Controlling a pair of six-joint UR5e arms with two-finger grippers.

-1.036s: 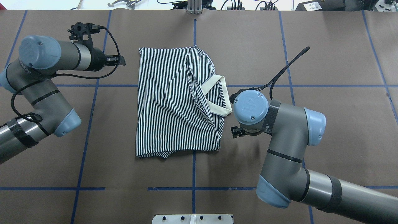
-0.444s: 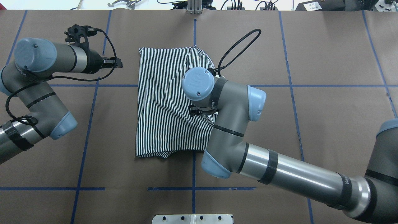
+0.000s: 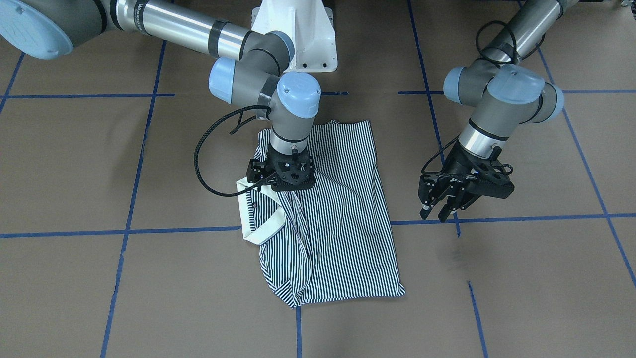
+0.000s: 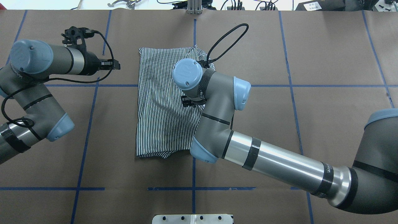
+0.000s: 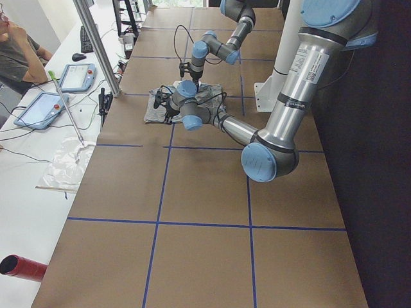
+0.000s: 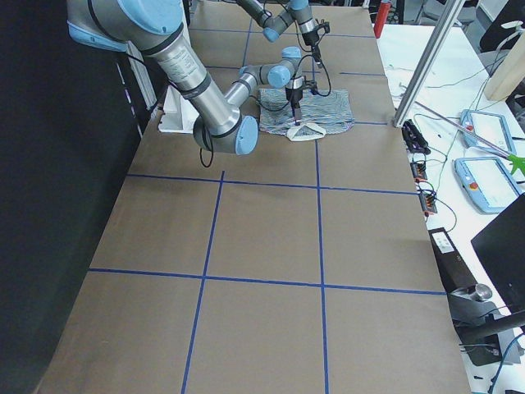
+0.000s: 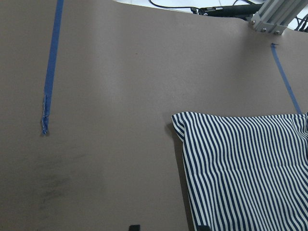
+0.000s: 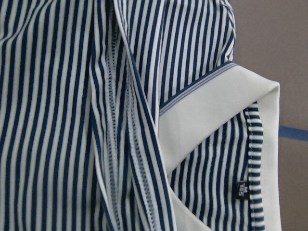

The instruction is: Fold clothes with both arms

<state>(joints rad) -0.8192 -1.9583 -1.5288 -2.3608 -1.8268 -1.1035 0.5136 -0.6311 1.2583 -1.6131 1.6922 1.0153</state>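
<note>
Two grippers: left gripper (image 3: 433,213) well clear of the polo shirt (image 3: 348,238), fingers apart, empty; right gripper (image 3: 283,181) low over it beside the collar (image 3: 263,226), finger state cannot be told. Shirt lies part-folded on the table (image 3: 497,298); a single-layer pinch there would likely drag and skew the fold.

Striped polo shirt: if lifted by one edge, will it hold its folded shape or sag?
Likely floppy: the polo shirt lies in soft wrinkles and loose folds, so it would probably sag and unfold. Its white collar looks somewhat stiffer, keeping a crisp edge. It seems thin and light, lying nearly flat.
</note>
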